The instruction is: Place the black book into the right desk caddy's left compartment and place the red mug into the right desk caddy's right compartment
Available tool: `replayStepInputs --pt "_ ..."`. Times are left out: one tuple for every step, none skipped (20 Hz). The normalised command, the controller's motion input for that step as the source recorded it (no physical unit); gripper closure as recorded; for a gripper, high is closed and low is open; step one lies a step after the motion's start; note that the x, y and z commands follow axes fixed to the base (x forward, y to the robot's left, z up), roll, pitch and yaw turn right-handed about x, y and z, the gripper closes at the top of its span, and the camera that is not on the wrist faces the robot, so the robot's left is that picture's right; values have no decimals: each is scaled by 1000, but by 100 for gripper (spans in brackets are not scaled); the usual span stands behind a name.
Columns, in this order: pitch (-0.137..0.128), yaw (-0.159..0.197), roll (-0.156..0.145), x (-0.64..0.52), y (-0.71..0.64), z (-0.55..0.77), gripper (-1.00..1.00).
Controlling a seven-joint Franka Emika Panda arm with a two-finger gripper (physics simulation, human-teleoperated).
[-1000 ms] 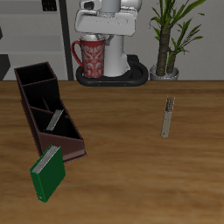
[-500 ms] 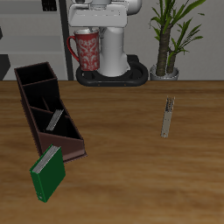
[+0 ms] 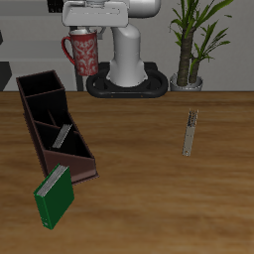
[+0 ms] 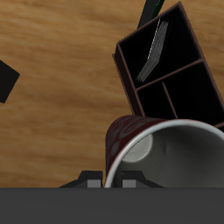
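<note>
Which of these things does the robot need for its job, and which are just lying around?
For the job:
red mug
black book
right desk caddy

Just lying about:
green book
potted plant

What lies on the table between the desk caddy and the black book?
Nothing: in the exterior view, only bare wood of the table separates the right desk caddy from the black book.
</note>
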Motion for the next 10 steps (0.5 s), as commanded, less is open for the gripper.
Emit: replayStepInputs --pt "16 -50 -44 -183 -673 109 100" --pt "-60 74 -54 -102 -320 105 100" --pt "59 -129 -55 -104 -681 78 100" --pt "27 -54 -58 -125 -481 88 100" --pt "0 0 0 11 40 -10 100" --pt "-72 16 -88 -163 -445 140 100" --pt "39 -95 -8 -109 -394 84 100" --pt "59 -80 -21 -125 -364 91 100" --pt "-3 -24 -62 -84 -298 84 100" --pt "16 -67 -25 -151 -419 111 100"
